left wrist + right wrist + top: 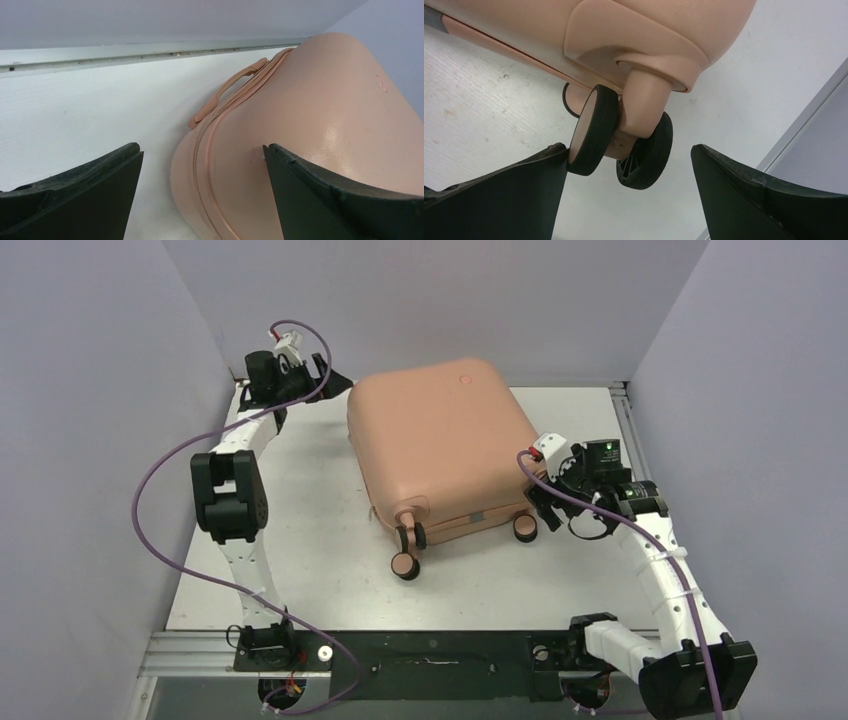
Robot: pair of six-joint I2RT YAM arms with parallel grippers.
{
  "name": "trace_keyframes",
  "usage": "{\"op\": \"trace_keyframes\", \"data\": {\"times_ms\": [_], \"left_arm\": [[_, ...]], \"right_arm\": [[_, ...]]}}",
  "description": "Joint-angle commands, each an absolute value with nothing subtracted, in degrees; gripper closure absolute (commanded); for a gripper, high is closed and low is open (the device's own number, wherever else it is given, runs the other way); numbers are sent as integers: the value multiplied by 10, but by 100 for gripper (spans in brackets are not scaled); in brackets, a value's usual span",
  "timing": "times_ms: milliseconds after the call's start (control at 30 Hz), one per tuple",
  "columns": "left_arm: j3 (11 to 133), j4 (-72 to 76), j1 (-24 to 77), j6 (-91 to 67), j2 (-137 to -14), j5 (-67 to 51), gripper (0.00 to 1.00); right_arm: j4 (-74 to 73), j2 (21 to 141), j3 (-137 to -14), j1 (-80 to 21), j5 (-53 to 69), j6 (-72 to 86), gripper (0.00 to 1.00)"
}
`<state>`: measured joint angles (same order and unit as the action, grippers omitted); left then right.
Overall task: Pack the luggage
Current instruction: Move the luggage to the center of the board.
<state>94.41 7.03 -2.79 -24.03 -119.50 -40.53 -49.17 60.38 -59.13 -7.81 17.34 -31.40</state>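
Plainly, the small salmon-pink hard-shell suitcase (440, 450) lies shut on the white table (300, 570), an open gripper at each of two corners.

Its broad shell faces up, with the small round logo dot (465, 379) near the far edge and the pink-and-black caster wheels (407, 562) pointing toward the arms' bases; the left gripper (330, 380) is raised well above the table at the far left corner, its dark fingers spread wide and holding nothing, with the suitcase's moulded pink carry handle (227, 90) and seam ahead of it in the wrist view; the right gripper (535, 508) is at the near right corner, jaws likewise wide apart and empty; one double caster (594, 130) hangs between its fingers, right against one of them; whether they touch I cannot tell.
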Motion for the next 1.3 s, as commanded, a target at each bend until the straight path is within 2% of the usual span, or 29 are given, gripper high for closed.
{"op": "trace_keyframes", "data": {"times_ms": [0, 267, 433, 600, 1067, 1267], "left_arm": [[981, 148, -13, -266, -1232, -453, 4], [973, 233, 24, -328, -1276, -535, 4], [920, 266, 32, -346, -1261, -558, 4], [836, 313, 31, -365, -1228, -577, 4], [660, 420, 49, -434, -1147, -604, 4], [639, 415, 50, -431, -1113, -581, 4]], "right_arm": [[-360, 607, -581, -80, 117, -236, 6], [-247, 623, -549, -62, 28, -172, 7], [-221, 652, -568, 33, 78, -160, 6], [-206, 720, -593, 49, 107, -174, 6], [-183, 966, -805, 44, 172, -141, 6], [-196, 979, -844, 36, 163, -114, 7]]}}
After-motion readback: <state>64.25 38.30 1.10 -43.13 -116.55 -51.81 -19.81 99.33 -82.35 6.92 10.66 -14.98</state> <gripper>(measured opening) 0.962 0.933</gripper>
